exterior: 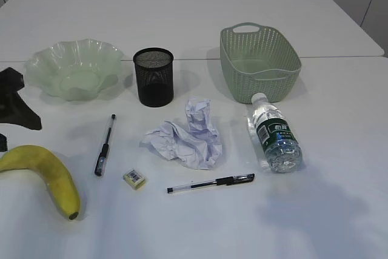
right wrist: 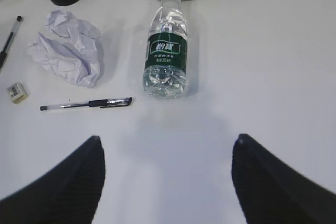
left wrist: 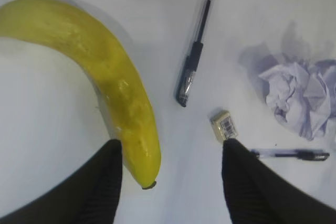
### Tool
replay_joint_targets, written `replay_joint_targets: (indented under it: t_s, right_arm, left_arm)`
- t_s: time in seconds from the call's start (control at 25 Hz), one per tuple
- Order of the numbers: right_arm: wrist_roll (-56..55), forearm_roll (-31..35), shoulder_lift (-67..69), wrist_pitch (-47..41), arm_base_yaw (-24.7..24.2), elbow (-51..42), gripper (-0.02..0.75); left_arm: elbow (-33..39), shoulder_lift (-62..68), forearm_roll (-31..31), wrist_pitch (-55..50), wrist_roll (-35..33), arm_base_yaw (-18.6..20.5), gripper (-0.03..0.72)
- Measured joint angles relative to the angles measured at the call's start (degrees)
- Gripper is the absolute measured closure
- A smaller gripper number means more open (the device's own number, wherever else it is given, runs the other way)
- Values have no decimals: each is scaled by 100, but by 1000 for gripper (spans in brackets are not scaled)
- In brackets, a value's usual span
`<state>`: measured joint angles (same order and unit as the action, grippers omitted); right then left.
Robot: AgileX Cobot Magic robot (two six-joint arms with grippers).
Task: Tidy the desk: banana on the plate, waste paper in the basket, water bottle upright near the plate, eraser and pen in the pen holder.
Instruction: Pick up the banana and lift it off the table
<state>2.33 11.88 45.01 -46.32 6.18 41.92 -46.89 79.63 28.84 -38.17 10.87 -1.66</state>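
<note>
While the white table (exterior: pixel 339 222) carries everything, the green basket (exterior: pixel 260 65) stands at the back right, with the pale green plate (exterior: pixel 76 68) at the back left and the black mesh pen holder (exterior: pixel 153 77) between them. Lying on its side just in front of the basket, the water bottle (exterior: pixel 273 137) points its white cap toward it. At the near left lies the banana (exterior: pixel 48 177), its dark tip toward the front edge. Crumpled waste paper (exterior: pixel 191 137) sits in the middle, in front of the pen holder. One pen (exterior: pixel 104 145) lies left of the paper, a second pen (exterior: pixel 212 182) lies in front of it, and the small eraser (exterior: pixel 134 178) rests between the two pens.

Seen from the left wrist, the left gripper (left wrist: pixel 170 182) has its fingers (left wrist: pixel 105 187) apart; the banana's tip lies between them, close to the left finger, and the eraser sits just off the right finger's tip. From the right wrist, the right gripper (right wrist: pixel 168 177) holds its fingers (right wrist: pixel 79 177) wide apart over bare table, with the bottle lying well ahead of them.
</note>
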Motion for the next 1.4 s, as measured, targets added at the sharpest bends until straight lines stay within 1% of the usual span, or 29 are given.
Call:
replay_joint_targets:
  t_s: [0.12,0.24,0.32,0.4,0.44,0.48,0.56,0.6,0.76,0.84,0.92,1.0,1.08,1.2,1.4]
  right_arm:
    - [0,36,96,0,0,0,181]
    - [0,49,98,0,0,0,182]
    - [0,44,98,0,0,0,182]
    - [0,44,98,0,0,0,182]
    - [0,44,98,-8,0,0,182]
    - [0,52,98,-8,0,0,182]
    - [0,58,98,-45,0,0,182]
    - [0,58,98,-60,0,0,182]
    - [0,66,98,-95,0,0,182]
    - [0,71,98,-98,0,0,182]
    - [0,80,98,-121,0,0,182]
    - [0,85,98,-176,0,0,182]
    - [0,85,98,-229,0,0,182]
    - [0,85,98,-250,0,0,182]
    - [11,93,108,-250,0,0,182]
  left_arm:
    - [-10,328,24,171,351,0,293]
    - [-9,608,-11,240,440,0,302]
    - [-9,789,-150,264,541,0,305]
    - [-9,963,-489,273,837,-41,306]
    - [-9,1046,-764,286,1025,-78,306]
    - [-9,1114,-1113,286,1323,-176,306]
    - [-9,1190,-1568,299,1818,-354,306]
    - [-9,1218,-1826,344,2172,-498,306]
    - [-23,1271,-2351,724,3228,-910,306]
    - [-47,1360,-2424,925,3505,-1023,296]
    - [-47,1490,-2438,1044,3627,-1111,256]
    - [-47,1619,-2325,1096,3700,-1122,197]
    - [-47,1707,-2190,1165,3736,-1130,173]
    - [-47,1813,-2055,1226,3854,-1130,163]
    - [-55,1955,-2048,1391,4011,-1130,161]
